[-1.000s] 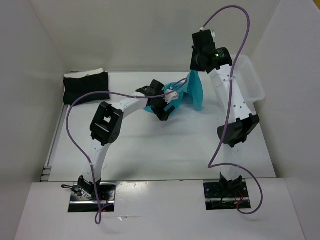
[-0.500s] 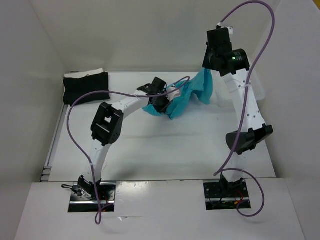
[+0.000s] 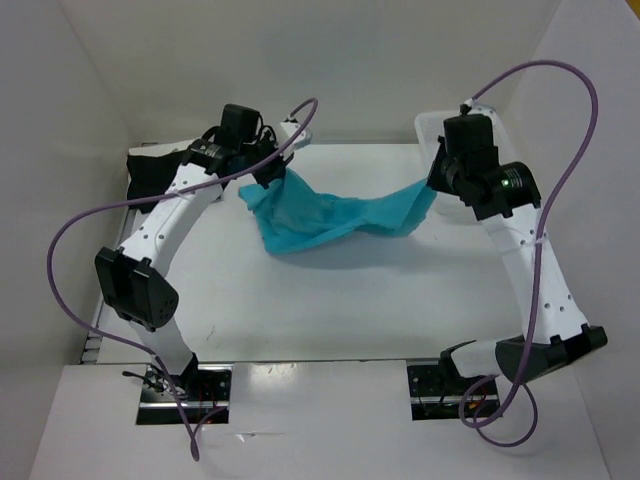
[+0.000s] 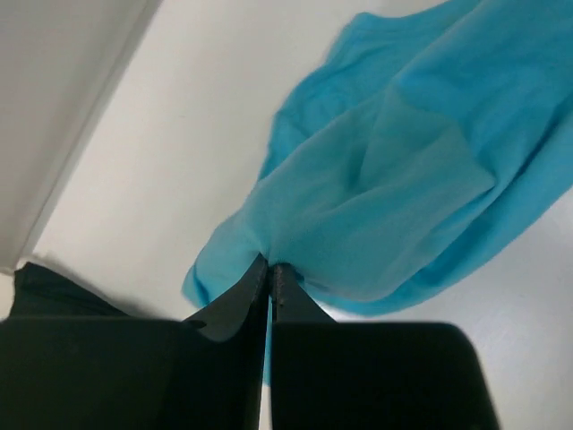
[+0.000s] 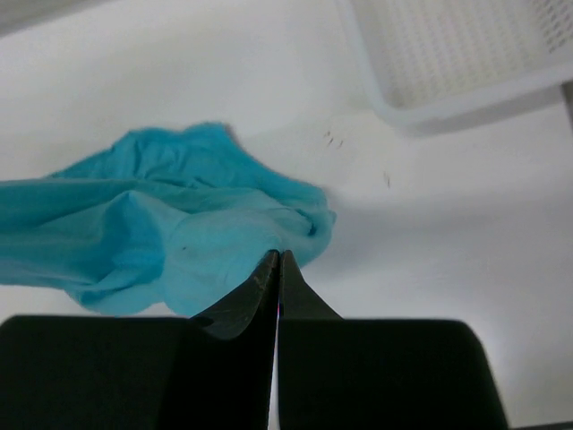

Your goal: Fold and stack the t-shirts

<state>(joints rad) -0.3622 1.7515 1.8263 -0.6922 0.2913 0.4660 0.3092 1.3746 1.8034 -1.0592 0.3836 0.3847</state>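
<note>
Bright turquoise t-shirt (image 3: pixel 330 215) stretched over white table (image 3: pixel 400 290), left gripper (image 3: pixel 258 178) clamped on one end, right gripper (image 3: pixel 437 190) clamped on the other.

Black t-shirt (image 3: pixel 148 175) mostly behind the left arm (image 3: pixel 165 220) — basket (image 5: pixel 483 94) cut off at the edge

spread t-shirt (image 3: pixel 330 215) between left claw (image 3: pixel 262 178), right claw (image 3: pixel 437 186) | second t-shirt (image 3: pixel 148 172) far-left | basket (image 3: pixel 428 125) far-right

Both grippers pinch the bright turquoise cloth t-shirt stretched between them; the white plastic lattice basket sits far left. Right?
No: the white plastic lattice basket sits far right, beyond the right gripper, as the top external view shows. The rest holds.
</note>
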